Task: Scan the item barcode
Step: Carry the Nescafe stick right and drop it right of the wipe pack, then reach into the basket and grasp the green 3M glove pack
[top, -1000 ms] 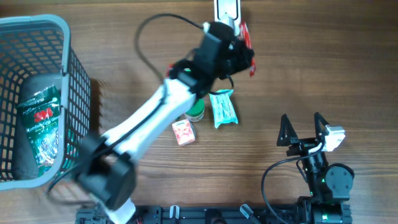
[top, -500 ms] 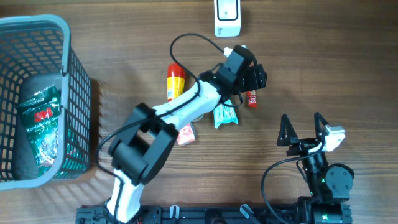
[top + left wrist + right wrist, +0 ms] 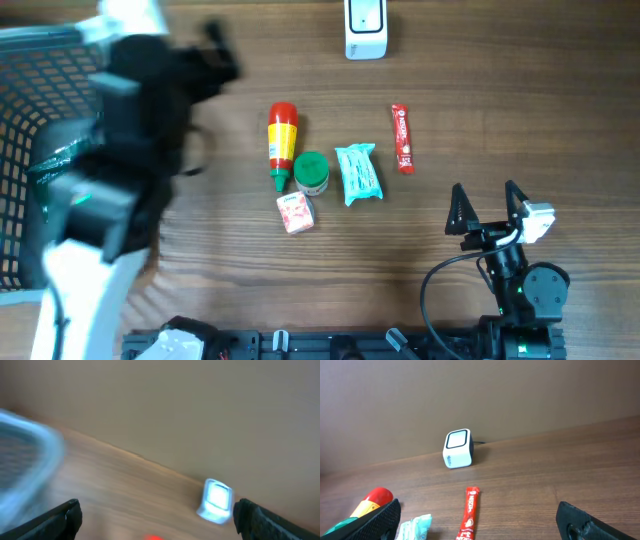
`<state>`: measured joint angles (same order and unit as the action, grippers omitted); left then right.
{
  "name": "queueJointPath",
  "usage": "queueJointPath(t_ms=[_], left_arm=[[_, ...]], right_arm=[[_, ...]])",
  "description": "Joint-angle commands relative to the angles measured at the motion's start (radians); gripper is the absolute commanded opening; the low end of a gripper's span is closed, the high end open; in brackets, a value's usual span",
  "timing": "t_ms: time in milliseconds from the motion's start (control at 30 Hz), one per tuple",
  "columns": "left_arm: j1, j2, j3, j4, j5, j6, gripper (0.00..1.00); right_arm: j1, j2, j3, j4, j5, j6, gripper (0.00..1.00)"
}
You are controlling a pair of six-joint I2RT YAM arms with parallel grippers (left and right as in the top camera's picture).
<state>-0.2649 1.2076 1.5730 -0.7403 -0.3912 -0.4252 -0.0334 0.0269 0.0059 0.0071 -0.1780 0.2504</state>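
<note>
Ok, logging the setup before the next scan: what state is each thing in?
Left gripper: open, empty
Right gripper: open, empty
Scanner: upright
Red stick packet: lying flat, unheld
Ketchup bottle: lying on its side
Green-lidded jar: upright, lid on
Basket: holds green packet

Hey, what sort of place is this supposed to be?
Probably a mock shop checkout: a barcode scanner, a shopping basket, and small groceries such as a sauce bottle laid out on a wooden table.

Scanner (image 3: 364,30) at back — bottle (image 3: 282,140), jar (image 3: 312,172), pkt (image 3: 358,175), sachet (image 3: 402,138) L-to-R in front.
</note>
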Motion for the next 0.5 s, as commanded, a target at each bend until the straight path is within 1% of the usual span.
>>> queueJointPath(t_ms=[0, 33, 67, 133, 267, 333, 400, 467], left_arm=[[0.279, -0.071, -0.004, -0.080, -0.071, 0.030, 1.00], [0.333, -0.074, -0.004, -0.094, -0.071, 0.029, 1.00], [0.430, -0.074, -0.004, -0.121, -0.071, 0.029, 1.00], [0.597, -0.046, -0.005, -0.194, -0.008, 0.029, 1.00], [0.814, 0.062, -0.010, -0.241, 0.109, 0.033, 1.00], [0.893, 0.138, -0.034, -0.240, 0.151, 0.137, 1.00], [0.935, 0.195, -0.079, -0.243, 0.197, 0.241, 1.00], [0.959, 0.219, -0.132, -0.245, 0.208, 0.292, 1.00]], right_arm=[[0.008, -0.002, 0.000, 0.005, 0.014, 0.014, 1.00], [0.008, -0.002, 0.000, 0.005, 0.014, 0.014, 1.00], [0.008, -0.002, 0.000, 0.005, 0.014, 0.014, 1.00], [0.008, -0.002, 0.000, 0.005, 0.014, 0.013, 1.00], [0.008, -0.002, 0.000, 0.005, 0.014, 0.014, 1.00], [0.008, -0.002, 0.000, 0.005, 0.014, 0.014, 1.00], [0.008, -0.002, 0.000, 0.005, 0.014, 0.014, 1.00], [0.008, -0.002, 0.000, 0.005, 0.014, 0.014, 1.00]])
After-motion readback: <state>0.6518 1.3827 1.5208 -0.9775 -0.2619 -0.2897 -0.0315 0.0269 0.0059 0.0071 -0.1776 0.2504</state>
